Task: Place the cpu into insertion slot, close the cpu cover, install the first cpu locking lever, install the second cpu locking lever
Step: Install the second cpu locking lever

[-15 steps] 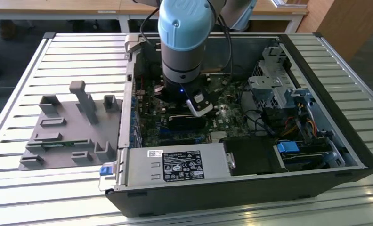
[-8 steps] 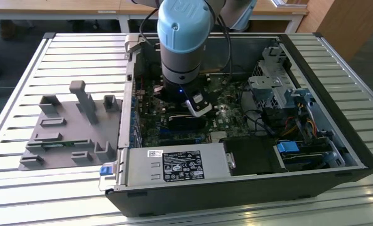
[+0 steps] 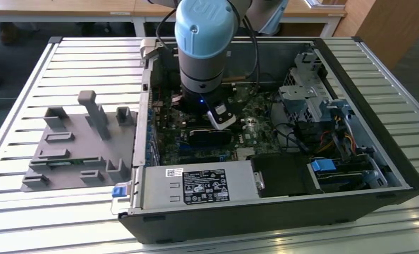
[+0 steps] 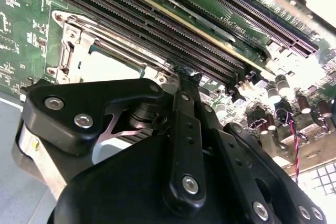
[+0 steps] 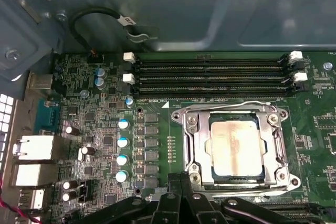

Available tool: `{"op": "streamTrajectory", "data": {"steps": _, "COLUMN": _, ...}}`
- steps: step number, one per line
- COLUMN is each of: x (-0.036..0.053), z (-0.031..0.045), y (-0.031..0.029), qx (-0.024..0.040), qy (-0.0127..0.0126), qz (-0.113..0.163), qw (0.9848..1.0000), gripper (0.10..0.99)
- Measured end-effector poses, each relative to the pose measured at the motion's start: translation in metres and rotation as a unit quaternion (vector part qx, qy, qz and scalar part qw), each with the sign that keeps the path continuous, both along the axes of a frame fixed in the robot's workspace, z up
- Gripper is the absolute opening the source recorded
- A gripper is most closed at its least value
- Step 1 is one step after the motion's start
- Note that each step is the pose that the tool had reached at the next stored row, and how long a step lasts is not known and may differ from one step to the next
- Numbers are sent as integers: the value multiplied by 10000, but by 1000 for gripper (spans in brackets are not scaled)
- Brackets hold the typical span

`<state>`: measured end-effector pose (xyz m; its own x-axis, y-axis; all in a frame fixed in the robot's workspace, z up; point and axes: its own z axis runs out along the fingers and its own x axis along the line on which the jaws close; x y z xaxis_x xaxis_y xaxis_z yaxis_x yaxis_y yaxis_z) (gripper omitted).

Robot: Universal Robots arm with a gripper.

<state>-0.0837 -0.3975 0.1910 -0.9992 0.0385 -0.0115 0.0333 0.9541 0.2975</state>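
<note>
CPU (image 5: pixel 233 147) sits flat in the insertion slot (image 5: pixel 195 148) on the green motherboard (image 5: pixel 157 129), its silvery top showing through the cut-out of the cpu cover (image 5: pixel 273 150), which lies down over it — judged a light, stiff, fragile chip, best taken by its outer edges, never the underside contacts. Thin wire locking lever (image 5: pixel 226 105) runs along the far edge of the socket frame, beside the long black memory slots (image 5: pixel 210 77). Gripper (image 5: pixel 181 182) hangs just at the near edge of the socket, fingertips close together — fully pressed shut, holding nothing. First wrist view gives the whole socket plainly; second wrist view has the black gripper linkage (image 4: pixel 184 145) covering much of it. Exterior view adds the arm (image 3: pixel 206 47) reaching down into the open computer case (image 3: pixel 365 79), with a grey fixture tray (image 3: pixel 75 143) on that view's left.
</note>
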Motion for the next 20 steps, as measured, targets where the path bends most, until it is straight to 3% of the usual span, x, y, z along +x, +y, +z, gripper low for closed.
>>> {"op": "streamTrajectory", "data": {"steps": 20, "x": -2, "z": -13, "y": -22, "qx": -1, "qy": 1, "qz": -7, "qw": 10000, "gripper": 106}}
